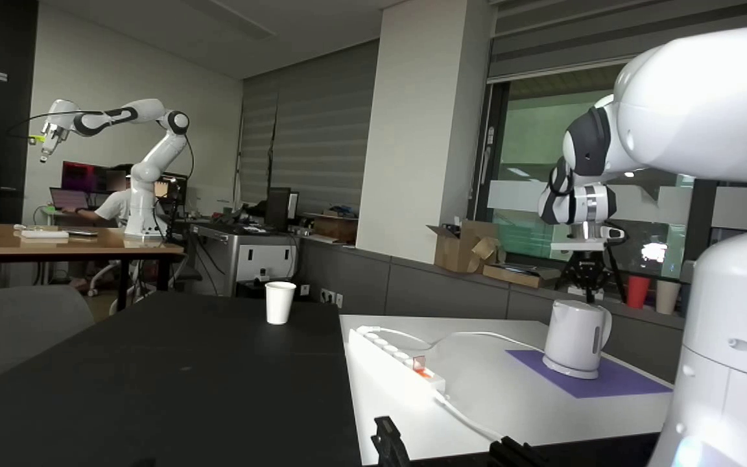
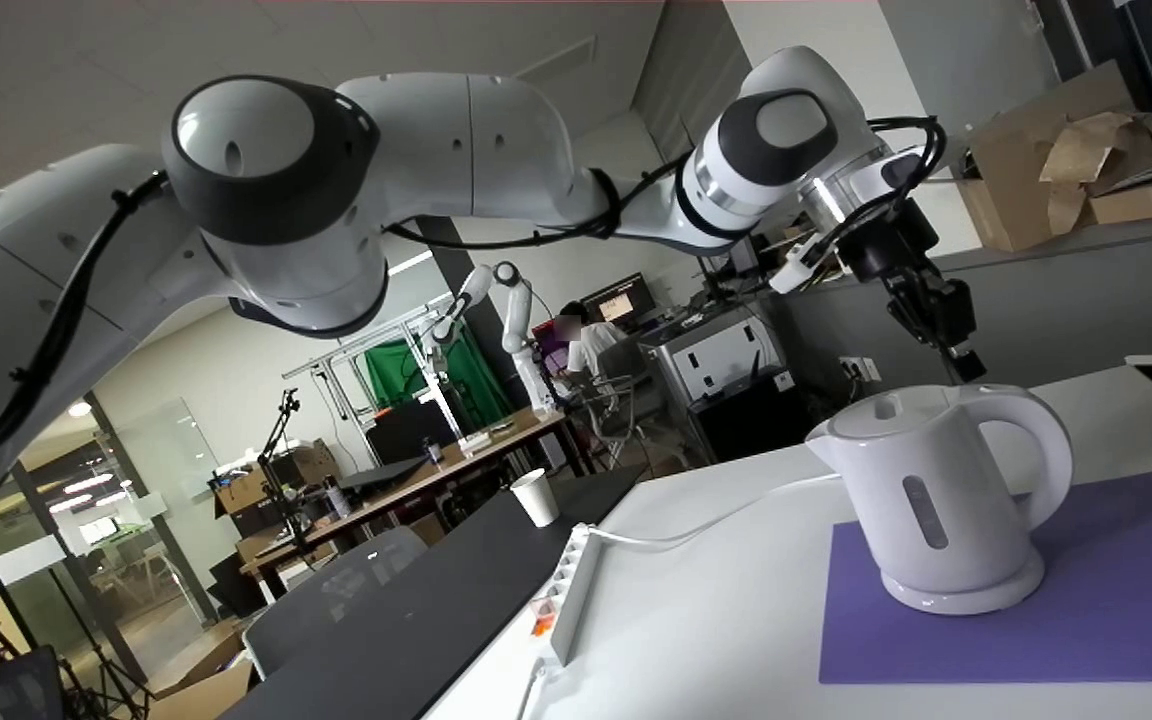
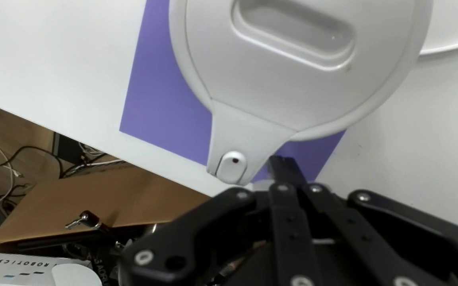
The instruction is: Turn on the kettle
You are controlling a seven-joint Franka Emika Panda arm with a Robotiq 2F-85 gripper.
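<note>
kettle: glossy plastic | purple sheet: matt | cup: paper

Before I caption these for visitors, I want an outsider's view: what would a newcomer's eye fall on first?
Probably the big white robot arm, stretched across the upper part of an exterior view. Next, the white kettle at the lower right there, standing on a vivid purple sheet on the white table. The arm's black jaws, closed, are near the kettle's handle.

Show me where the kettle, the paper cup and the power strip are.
Kettle (image 2: 958,500): in an exterior view, on its white body.
Paper cup (image 1: 279,303): in an exterior view, on its outer wall.
Power strip (image 1: 399,355): in an exterior view, on its row of sockets.
</note>
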